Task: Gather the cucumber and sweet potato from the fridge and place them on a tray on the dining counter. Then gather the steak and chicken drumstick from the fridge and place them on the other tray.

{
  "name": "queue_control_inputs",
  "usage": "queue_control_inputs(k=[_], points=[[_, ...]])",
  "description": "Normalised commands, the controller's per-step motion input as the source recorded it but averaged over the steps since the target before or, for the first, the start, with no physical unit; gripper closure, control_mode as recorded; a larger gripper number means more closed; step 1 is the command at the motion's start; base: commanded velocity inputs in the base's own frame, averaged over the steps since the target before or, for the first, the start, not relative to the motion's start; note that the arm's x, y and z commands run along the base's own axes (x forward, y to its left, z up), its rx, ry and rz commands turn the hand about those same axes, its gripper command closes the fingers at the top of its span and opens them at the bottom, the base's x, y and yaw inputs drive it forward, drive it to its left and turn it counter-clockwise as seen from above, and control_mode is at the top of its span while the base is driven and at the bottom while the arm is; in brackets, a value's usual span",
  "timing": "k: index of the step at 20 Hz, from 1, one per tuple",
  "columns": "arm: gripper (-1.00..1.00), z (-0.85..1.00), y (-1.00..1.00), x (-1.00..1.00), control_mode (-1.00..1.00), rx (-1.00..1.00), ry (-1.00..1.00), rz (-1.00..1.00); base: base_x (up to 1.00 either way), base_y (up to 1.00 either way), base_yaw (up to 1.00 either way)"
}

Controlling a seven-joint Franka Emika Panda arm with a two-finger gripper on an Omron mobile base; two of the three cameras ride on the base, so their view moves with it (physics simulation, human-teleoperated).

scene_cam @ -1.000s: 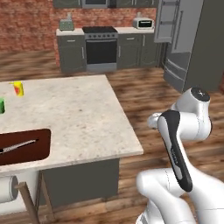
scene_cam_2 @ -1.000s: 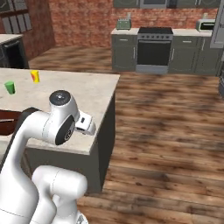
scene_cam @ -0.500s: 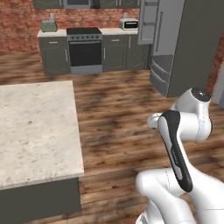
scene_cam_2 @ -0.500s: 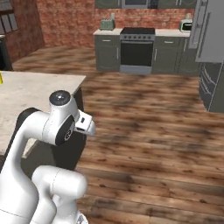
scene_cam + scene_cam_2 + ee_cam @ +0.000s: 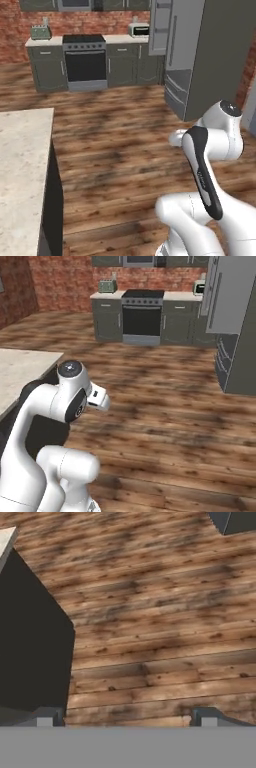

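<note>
Rendered kitchen seen from the mobile base, with the white arm folded close above it. The fridge [image 5: 200,55], a tall grey cabinet with a vertical handle on its upper door and drawer fronts below, stands at the right of the room; in the right base view [image 5: 235,321] it occupies the right edge. From these angles it cannot be told whether its doors are shut, and its interior is hidden, so the cucumber, sweet potato, steak and chicken drumstick cannot be located; no tray is in view either.

Against the brick back wall runs a row of dark grey cabinets with a pale top, centred on a black oven [image 5: 86,62]. A green toaster [image 5: 40,33] sits on that top to the left of the oven, and a microwave [image 5: 138,30] to its right, beside the fridge.

The speckled stone counter [image 5: 22,170] fills the lower left of the left base view; the visible part of its surface is bare. Its dark side panel appears at the left of the hand view.

The pincer [image 5: 125,718] is released, its two finger tips [image 5: 46,717] spread wide over the plank floor [image 5: 160,622], grasping nothing.
</note>
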Motion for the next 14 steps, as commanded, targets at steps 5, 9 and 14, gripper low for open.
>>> queue_control_inputs(k=[5, 9, 14], points=[[-1.00, 0.00, 0.00, 0.00, 1.00, 0.00, 0.00, 0.00, 1.00, -0.09, 0.00], [-1.00, 0.00, 0.00, 0.00, 1.00, 0.00, 0.00, 0.00, 1.00, 0.00, 0.00], [-1.00, 0.00, 0.00, 0.00, 1.00, 0.00, 0.00, 0.00, 1.00, 0.00, 0.00]])
